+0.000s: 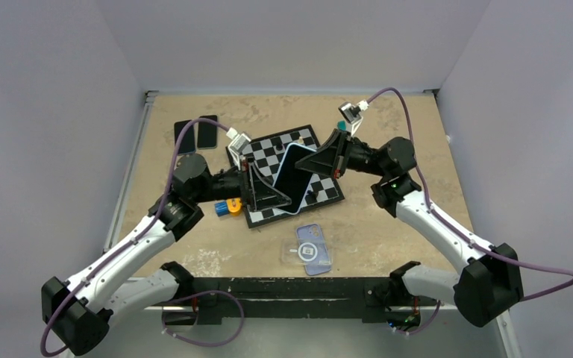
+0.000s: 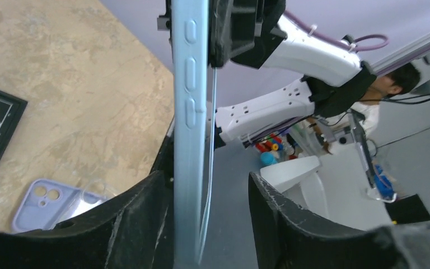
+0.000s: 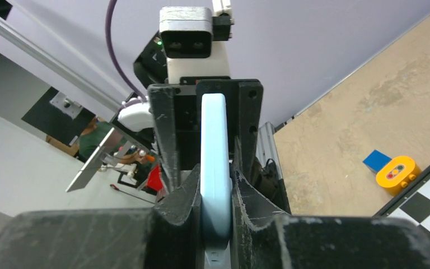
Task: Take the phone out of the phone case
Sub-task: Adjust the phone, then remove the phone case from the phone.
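1. Phone (image 1: 295,177): light blue. It was held tilted in the air above the chessboard (image 1: 265,145), between the two arms. In the left wrist view it was seen edge-on (image 2: 190,112), with side buttons showing and a thin clear strip just beside it whose nature could not be told.

2. Right gripper (image 1: 310,160): it was clamped on the upper end of the phone. In its own wrist view (image 3: 215,179) both fingers were pressed against the phone's faces.

3. Left gripper (image 1: 272,195): it was placed around the lower end of the phone. In its own view (image 2: 206,182) the jaws were spread wider than the phone, with one finger (image 2: 140,221) against it and the other standing apart.

4. Phone case (image 1: 310,250): lavender with a clear part. It was laid flat on the table (image 1: 403,149), near the front edge of the chessboard and apart from the phone. Its camera cut-outs were seen in the left wrist view (image 2: 47,204).

5. Two dark phones (image 1: 196,134): they were laid side by side at the far left of the table.

6. Yellow toy (image 1: 231,207) and blue block (image 1: 220,209): they were found together just beside the left edge of the chessboard.
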